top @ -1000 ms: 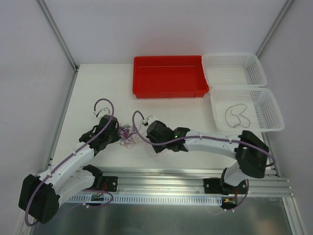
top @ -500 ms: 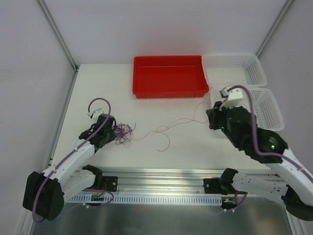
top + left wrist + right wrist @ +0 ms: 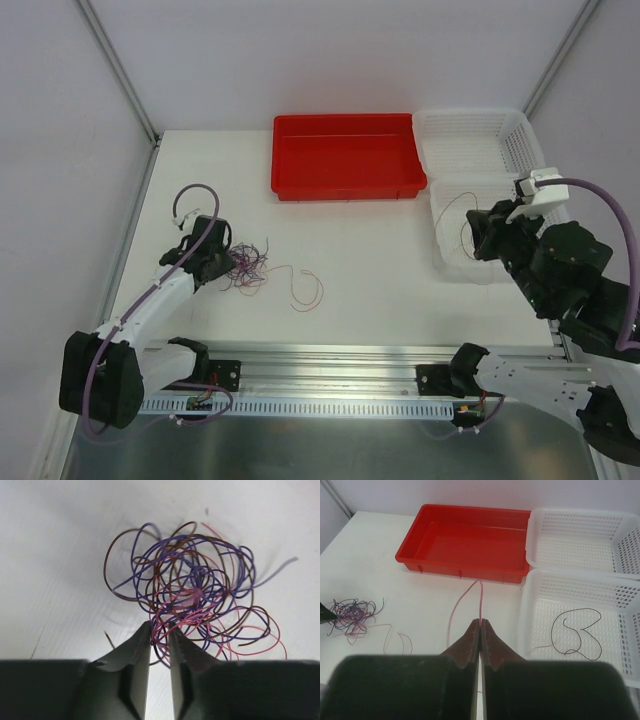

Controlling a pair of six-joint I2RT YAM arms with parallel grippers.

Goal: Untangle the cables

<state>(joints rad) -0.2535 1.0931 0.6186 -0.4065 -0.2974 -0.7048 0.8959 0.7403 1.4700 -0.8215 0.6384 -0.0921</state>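
Since it bears everything else, table (image 3: 380, 270): white top, both arm bases at its near edge.
Left arm (image 3: 150, 305): stretched low over the table's left side, its wrist at the tangle (image 3: 245, 272).
Right arm (image 3: 565, 270): raised at the right, its wrist above the near basket (image 3: 558, 238).
Tray (image 3: 345, 188): red, at the far middle of the table, just left of the far basket (image 3: 525, 150).
Far basket: white and perforated, in the far right corner.
Near basket: same make, set right in front of the far one; the black cable (image 3: 576, 631) lies on its floor.
Left gripper (image 3: 160, 630): jaws a narrow slit apart, tips at the near edge of the tangle, pink and purple strands crossing the gap.
Right gripper (image 3: 480, 625): fingers pressed together on the pink strand (image 3: 480, 600), held up in the air.
Tangle: purple, brown and pink strands in loose curls (a small nest), on the table's left half, well apart from the baskets.
Black cable: one thin strand in a loose, heart-like loop.
Pink strand: rises from the right fingertips, bends over and falls back; where its free end lies cannot be told.
Loose strand (image 3: 308, 290): reddish, curled on the table just right of the tangle.
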